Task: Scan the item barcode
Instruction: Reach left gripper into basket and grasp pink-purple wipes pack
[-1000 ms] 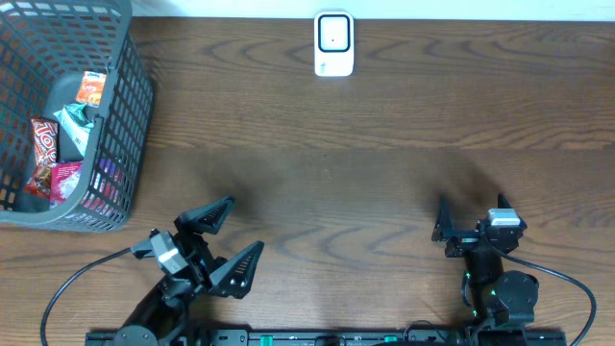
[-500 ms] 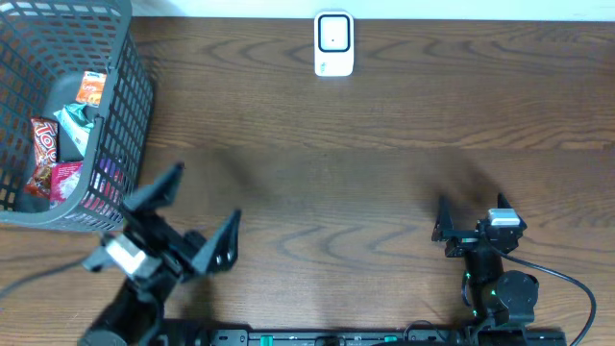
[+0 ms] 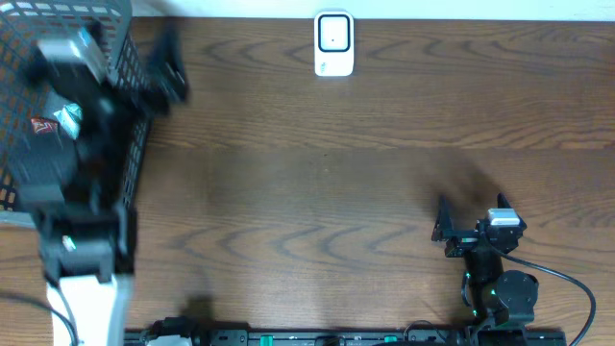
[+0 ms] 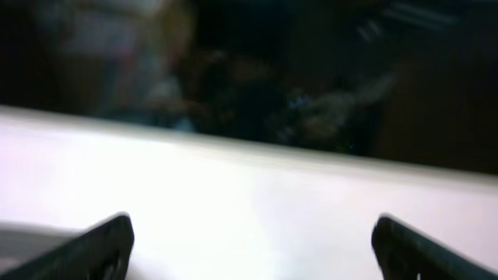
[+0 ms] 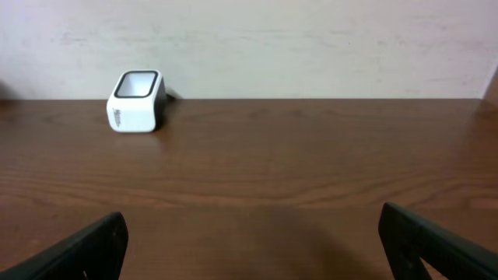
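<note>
A white barcode scanner (image 3: 333, 43) stands at the table's far edge, and the right wrist view shows this scanner (image 5: 136, 101) at upper left. Snack packets lie in the grey basket (image 3: 12, 217) at far left. A red packet (image 3: 42, 126) and a teal wrapper (image 3: 67, 117) show; my left arm hides the others. My left gripper (image 3: 144, 72) is blurred over the basket's right wall, open and empty, with the left gripper (image 4: 253, 249) fingers wide apart. My right gripper (image 3: 463, 219) rests open near the front right, and the right gripper (image 5: 253, 249) holds nothing.
The left arm (image 3: 82, 259) stretches from the front edge up across the basket. A wooden table (image 3: 336, 173) spreads between the basket and the right arm. The left wrist view is a blur of a white band under dark shapes.
The left arm has swung fast from the front of the table up and left, over the basket, jaws still open. The right arm has not moved.
</note>
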Tool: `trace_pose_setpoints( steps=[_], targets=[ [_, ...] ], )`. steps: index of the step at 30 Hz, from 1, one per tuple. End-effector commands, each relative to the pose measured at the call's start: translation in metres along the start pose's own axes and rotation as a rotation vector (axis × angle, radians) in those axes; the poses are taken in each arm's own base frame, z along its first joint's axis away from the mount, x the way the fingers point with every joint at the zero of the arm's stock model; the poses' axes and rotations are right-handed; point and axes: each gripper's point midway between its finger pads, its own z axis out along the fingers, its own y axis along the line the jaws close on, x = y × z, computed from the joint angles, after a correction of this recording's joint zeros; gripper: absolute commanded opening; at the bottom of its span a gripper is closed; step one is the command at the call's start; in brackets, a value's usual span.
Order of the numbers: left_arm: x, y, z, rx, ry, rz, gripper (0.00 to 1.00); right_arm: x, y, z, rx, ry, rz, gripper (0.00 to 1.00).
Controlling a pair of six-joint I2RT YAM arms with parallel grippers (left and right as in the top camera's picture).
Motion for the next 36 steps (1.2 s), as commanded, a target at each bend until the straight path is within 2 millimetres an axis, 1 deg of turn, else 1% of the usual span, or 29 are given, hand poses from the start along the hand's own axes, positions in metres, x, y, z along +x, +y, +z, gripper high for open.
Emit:
trace_pose_setpoints(
  steps=[1, 3, 5, 7, 9, 12, 14, 16, 18, 22, 23, 25, 27, 31, 36],
  targets=[
    [-0.041, 0.050, 0.013, -0.213, -0.014, 0.093, 0.98, 0.001, -0.001, 0.000, 0.004, 0.002, -0.011, 0.99],
    [-0.043, 0.087, 0.018, -0.328, 0.076, 0.084, 0.98, 0.001, -0.001, 0.000, 0.004, 0.001, -0.011, 0.99],
    [-0.033, 0.125, 0.017, -0.436, 0.189, 0.061, 0.98, 0.001, -0.001, 0.000, 0.004, 0.002, -0.011, 0.99],
    [-0.013, 0.164, 0.009, -0.537, 0.311, 0.024, 0.98, 0.001, -0.001, 0.000, 0.004, 0.001, -0.011, 0.99],
    [0.014, 0.200, -0.004, -0.629, 0.428, -0.022, 0.98, 0.001, -0.001, 0.000, 0.004, 0.002, -0.011, 0.99],
    [0.048, 0.228, -0.026, -0.711, 0.562, -0.083, 0.98, 0.001, -0.001, 0.000, 0.004, 0.002, -0.011, 0.99],
    [0.070, 0.242, -0.040, -0.756, 0.650, -0.127, 0.98, 0.001, -0.001, 0.000, 0.004, 0.002, -0.011, 0.99],
    [0.086, 0.248, -0.047, -0.768, 0.710, -0.161, 0.98, 0.001, -0.001, 0.000, 0.004, 0.002, -0.011, 0.99],
    [0.099, 0.249, -0.051, -0.772, 0.759, -0.183, 0.98, 0.001, -0.001, 0.000, 0.004, 0.001, -0.011, 0.99],
    [0.118, 0.261, -0.045, -0.787, 0.794, -0.211, 0.98, 0.001, -0.001, 0.000, 0.004, 0.002, -0.011, 0.99],
    [0.125, 0.267, -0.047, -0.825, 0.799, -0.241, 0.98, 0.001, -0.001, 0.000, 0.004, 0.002, -0.011, 0.99],
    [0.141, 0.282, -0.055, -0.955, 0.799, -0.338, 0.98, 0.001, -0.001, 0.000, 0.004, 0.001, -0.011, 0.99],
    [0.162, 0.292, -0.065, -1.056, 0.828, -0.424, 0.98, 0.001, -0.001, 0.000, 0.004, 0.002, -0.011, 0.99],
    [0.205, 0.297, -0.078, -1.149, 0.936, -0.545, 0.98, 0.001, -0.001, 0.000, 0.004, 0.002, -0.011, 0.99],
    [0.251, 0.305, -0.087, -1.204, 1.070, -0.593, 0.98, 0.001, -0.001, 0.000, 0.004, 0.002, -0.011, 0.99]
  ],
)
